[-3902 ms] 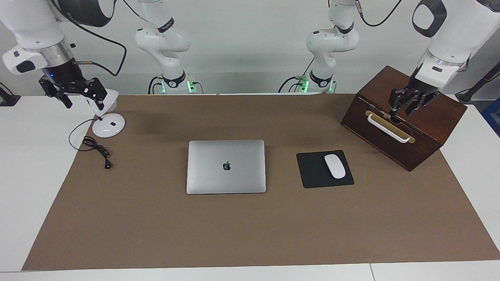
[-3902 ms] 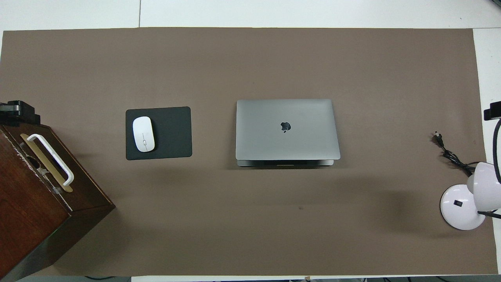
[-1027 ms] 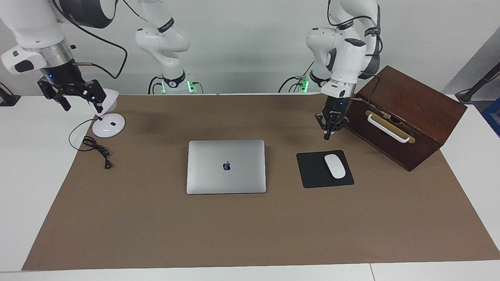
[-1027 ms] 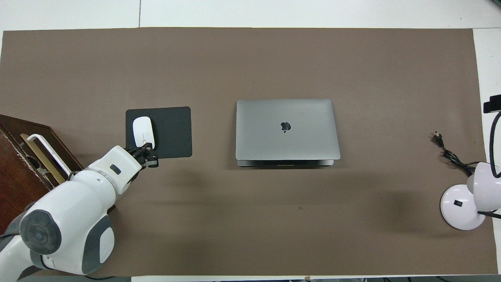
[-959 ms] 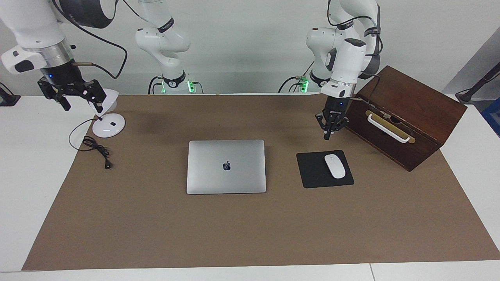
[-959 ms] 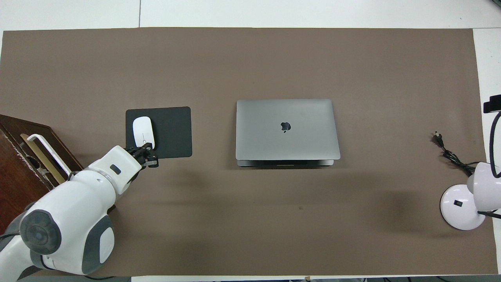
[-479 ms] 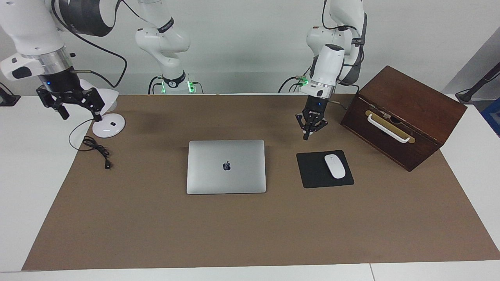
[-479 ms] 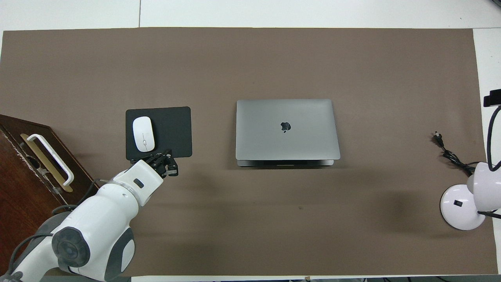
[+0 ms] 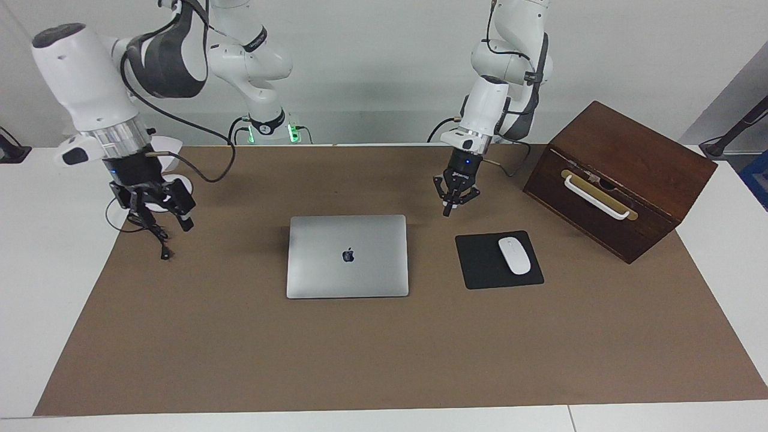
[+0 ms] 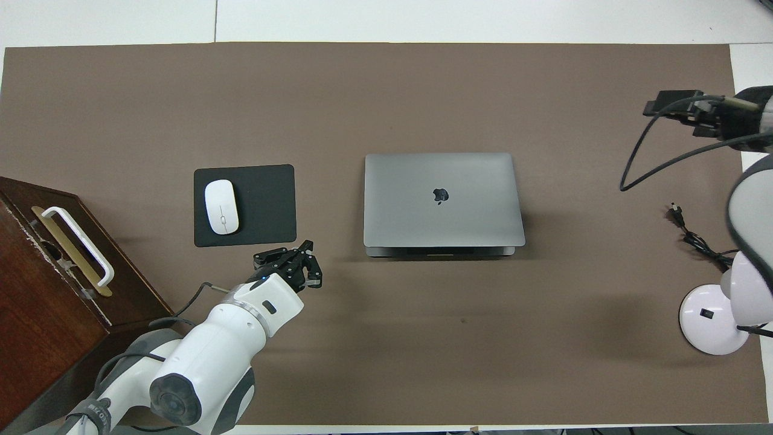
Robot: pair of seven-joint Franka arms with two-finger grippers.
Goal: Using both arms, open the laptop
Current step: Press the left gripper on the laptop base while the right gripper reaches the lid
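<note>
Two arms are in view, neither touching the laptop (image 9: 347, 256), which lies closed and flat on the brown mat (image 9: 384, 360), apple logo up, with its hinge edge toward the robots.

Left gripper (image 9: 447, 211): fingertips pressed together, holding nothing, hanging over bare mat just beside the laptop's hinge-side corner, between the laptop and the wooden box (image 9: 621, 178). The mouse pad (image 9: 480, 264) with its white mouse (image 9: 515, 255) lies beside the laptop toward the left arm's end of the table.

Right gripper (image 9: 157, 213): well apart from the laptop, over the black cable (image 9: 150, 231) beside the lamp base (image 10: 712, 320); its fingers are wide apart.

Handling assessment: the laptop looks thin, rigid and smooth-skinned, so fingers will likely slip on the lid face. The hinge should resist, and the light base may lift with the lid. Recommended hold: one gripper presses down on the base or its side edge, the other catches the lid's lip at the edge farther from the robots and raises it slowly. The screen is probably fragile; avoid pinching the lid hard.
</note>
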